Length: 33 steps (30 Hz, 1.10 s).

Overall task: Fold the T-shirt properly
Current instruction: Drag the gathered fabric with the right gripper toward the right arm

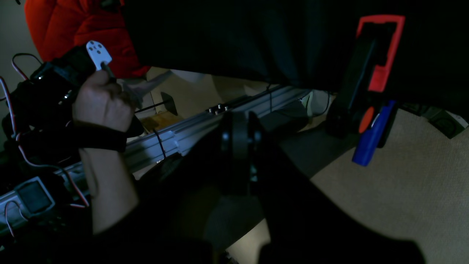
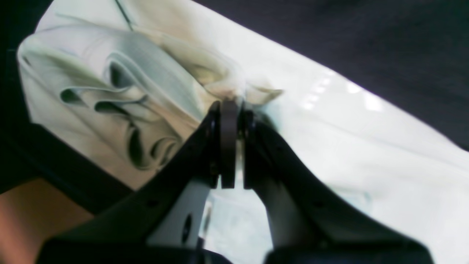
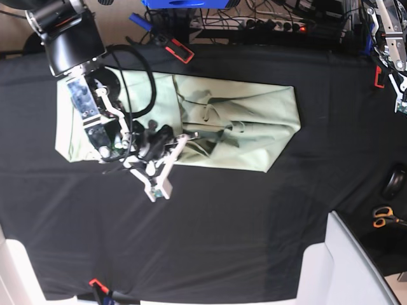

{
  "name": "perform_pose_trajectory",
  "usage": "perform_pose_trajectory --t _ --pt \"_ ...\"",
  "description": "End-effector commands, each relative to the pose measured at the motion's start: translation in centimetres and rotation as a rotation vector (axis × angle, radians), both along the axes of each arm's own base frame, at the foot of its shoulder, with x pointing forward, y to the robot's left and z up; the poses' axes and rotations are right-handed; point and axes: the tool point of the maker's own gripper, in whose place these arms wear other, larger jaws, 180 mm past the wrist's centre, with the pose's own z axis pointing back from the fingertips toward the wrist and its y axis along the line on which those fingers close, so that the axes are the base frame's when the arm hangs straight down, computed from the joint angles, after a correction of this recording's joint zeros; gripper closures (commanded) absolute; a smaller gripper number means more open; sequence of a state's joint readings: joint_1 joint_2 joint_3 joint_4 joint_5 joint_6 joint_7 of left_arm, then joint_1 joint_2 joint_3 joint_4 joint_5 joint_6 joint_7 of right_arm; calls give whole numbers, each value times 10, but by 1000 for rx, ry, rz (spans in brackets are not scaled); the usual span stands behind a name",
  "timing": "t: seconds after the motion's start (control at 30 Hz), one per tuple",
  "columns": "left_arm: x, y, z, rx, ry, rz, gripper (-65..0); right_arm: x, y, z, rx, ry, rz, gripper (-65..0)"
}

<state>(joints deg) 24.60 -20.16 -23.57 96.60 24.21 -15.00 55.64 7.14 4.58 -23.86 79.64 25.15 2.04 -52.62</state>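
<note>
The pale mint-green T-shirt (image 3: pixel 248 121) lies partly folded across the black tablecloth (image 3: pixel 254 210), with bunched folds near its middle. My right gripper (image 3: pixel 186 137) sits over the shirt's lower middle. In the right wrist view the right gripper (image 2: pixel 229 104) is shut on a pinched ridge of the T-shirt (image 2: pixel 329 121), and pleated folds rise to its left. My left gripper (image 1: pixel 238 123) looks shut and empty. It points off the table toward the floor, and no shirt shows in that view. The left arm (image 3: pixel 389 35) stands at the far right corner.
Scissors (image 3: pixel 384 219) and a dark round object (image 3: pixel 395 183) lie at the right edge. A red clamp (image 3: pixel 180 50) grips the far table edge. A white panel (image 3: pixel 353 267) stands at the front right. The left wrist view shows a person's hand (image 1: pixel 99 104), an aluminium rail (image 1: pixel 183 134) and a red-black clamp (image 1: pixel 379 55).
</note>
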Motion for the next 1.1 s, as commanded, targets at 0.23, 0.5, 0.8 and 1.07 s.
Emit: perform_pose_trajectory --t 0.23,0.5,0.8,1.07 --pt "5 7 13 48 -12 -8 0 9 -35 2 -33 -18 -53 0" --pt "6 6 12 45 -13 -11 0 10 -49 1 -33 -10 -96 0" --pt "6 6 12 45 -13 -11 0 15 -49 5 -30 -26 -101 0" --pt "6 6 12 43 -13 -11 0 20 -63 5 -62 -35 -104 0"
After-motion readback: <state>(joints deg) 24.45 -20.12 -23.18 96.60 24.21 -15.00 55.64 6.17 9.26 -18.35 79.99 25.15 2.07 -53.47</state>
